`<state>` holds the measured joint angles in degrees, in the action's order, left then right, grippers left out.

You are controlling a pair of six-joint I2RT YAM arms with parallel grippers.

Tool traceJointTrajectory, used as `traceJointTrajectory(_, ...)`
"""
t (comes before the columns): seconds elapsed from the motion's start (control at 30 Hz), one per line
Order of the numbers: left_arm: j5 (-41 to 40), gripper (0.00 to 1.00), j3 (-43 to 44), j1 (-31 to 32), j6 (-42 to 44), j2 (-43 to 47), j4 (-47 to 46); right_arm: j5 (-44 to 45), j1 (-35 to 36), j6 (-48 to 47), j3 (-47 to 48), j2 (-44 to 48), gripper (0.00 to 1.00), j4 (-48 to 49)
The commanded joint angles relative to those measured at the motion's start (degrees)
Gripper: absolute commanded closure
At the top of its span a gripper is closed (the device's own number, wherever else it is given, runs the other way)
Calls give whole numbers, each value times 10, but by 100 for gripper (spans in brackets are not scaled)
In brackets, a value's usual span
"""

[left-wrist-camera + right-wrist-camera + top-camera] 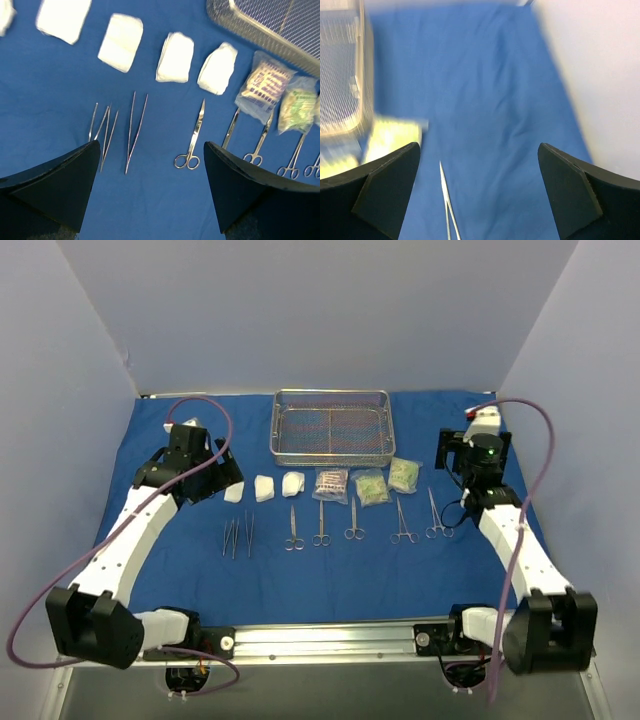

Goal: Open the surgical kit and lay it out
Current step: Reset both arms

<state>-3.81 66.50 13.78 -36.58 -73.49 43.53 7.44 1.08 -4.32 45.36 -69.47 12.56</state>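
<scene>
The blue drape (180,540) lies spread flat over the table. At its far middle stands the steel wire-mesh tray (331,426), with nothing showing inside it. In front of the tray runs a row of white gauze pads (264,487) and clear packets (371,485). Nearer lies a row of tweezers (238,536), scissors (293,528) and forceps (403,522). My left gripper (228,478) hovers open beside the leftmost gauze, holding nothing. From its wrist I see tweezers (135,131), scissors (194,137) and gauze pads (174,57) past the left gripper (151,143). My right gripper (447,452) hangs open right of the packets. The right gripper (479,145) is open above bare drape.
Grey walls enclose the table on the left, the back and the right. In the right wrist view the blurred tray (350,65), a packet (395,137) and an instrument's thin tips (445,200) lie to the left, and the right wall (600,75) stands close.
</scene>
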Motion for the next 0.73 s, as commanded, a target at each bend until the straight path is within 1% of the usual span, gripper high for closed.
traceJointTrajectory(0.0, -54, 6, 44, -1, 13, 61, 34, 96, -5, 97, 10, 78, 0, -2)
traceJointTrajectory(0.07, -80, 6, 57, -2, 15, 77, 51, 123, -4, 147, 22, 96, 0, -26)
traceJointTrajectory(0.1, -114, 6, 60, -2, 15, 94, 73, 136, -5, 207, 29, 107, 0, -66)
traceJointTrajectory(0.13, -130, 6, 65, -2, 12, 104, 84, 157, -5, 231, 37, 110, 0, -89)
traceJointTrajectory(0.17, -144, 6, 65, -2, 12, 124, 99, 164, -5, 250, 55, 108, 0, -139)
traceJointTrajectory(0.2, -167, 6, 63, -2, 12, 134, 105, 170, -5, 280, 64, 103, 0, -166)
traceJointTrajectory(0.27, -186, 6, 51, -4, 8, 155, 117, 187, -5, 304, 86, 88, 0, -219)
traceJointTrajectory(0.37, -193, 6, 24, -5, -13, 194, 118, 220, -4, 319, 98, 76, 0, -266)
traceJointTrajectory(0.47, -179, 6, -14, -6, -31, 228, 110, 230, -4, 326, 96, 79, 0, -277)
traceJointTrajectory(0.53, -176, 6, -25, -6, -44, 241, 113, 210, -2, 324, 90, 86, 0, -271)
traceJointTrajectory(0.57, -176, 6, -30, -6, -49, 245, 119, 190, -3, 310, 85, 98, 0, -257)
traceJointTrajectory(0.7, -176, 6, -46, -6, -60, 265, 131, 159, -3, 292, 56, 133, 0, -217)
